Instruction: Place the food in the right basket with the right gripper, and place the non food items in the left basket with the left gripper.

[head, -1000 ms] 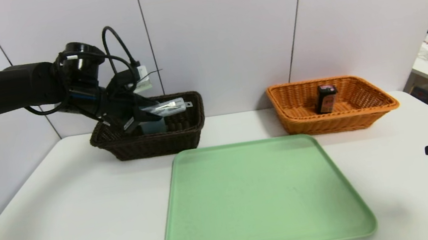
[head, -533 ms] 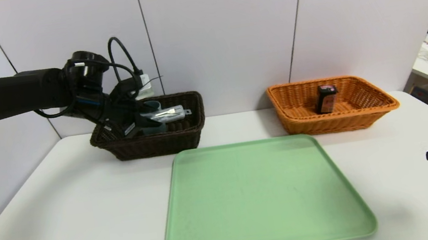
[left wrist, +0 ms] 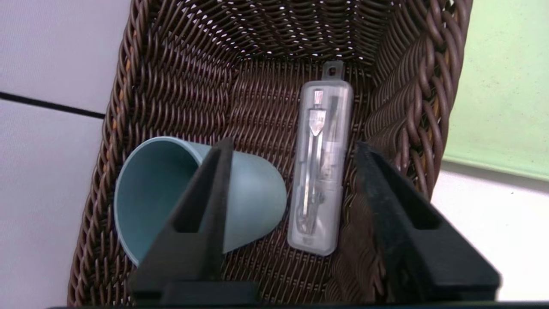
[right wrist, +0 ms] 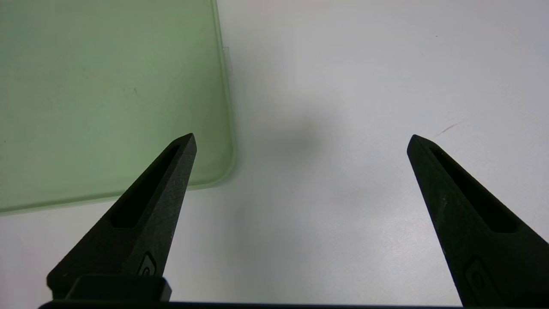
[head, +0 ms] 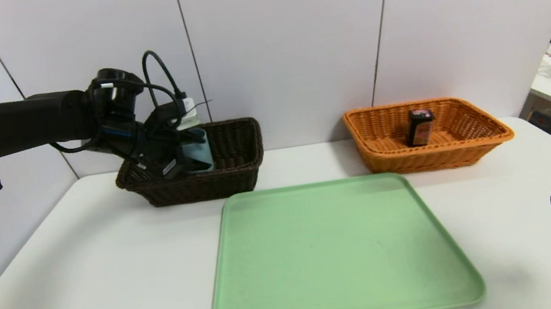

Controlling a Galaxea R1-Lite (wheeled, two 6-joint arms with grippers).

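My left gripper (head: 184, 162) reaches down into the dark brown left basket (head: 238, 173) and is open. In the left wrist view the grey cutlery packet (left wrist: 321, 171) lies flat on the floor of the left basket (left wrist: 171, 86), between the spread fingers of the left gripper (left wrist: 294, 142) and free of them. The blue-grey cup (left wrist: 253, 197) lies on its side beside the packet, and the cup (head: 200, 154) also shows in the head view. The black drink carton (head: 419, 126) stands in the orange right basket (head: 468, 143). My right gripper (right wrist: 300, 139) is open and holds nothing, low at the table's right edge.
A green tray (head: 340, 250) with nothing on it lies in the middle of the white table, in front of both baskets. Its corner (right wrist: 107, 86) shows by the right gripper. A wall stands close behind the baskets.
The left gripper sank deeper into the dark basket and opened. The cutlery packet left its jaws and now lies on the basket floor. The right arm barely moved.
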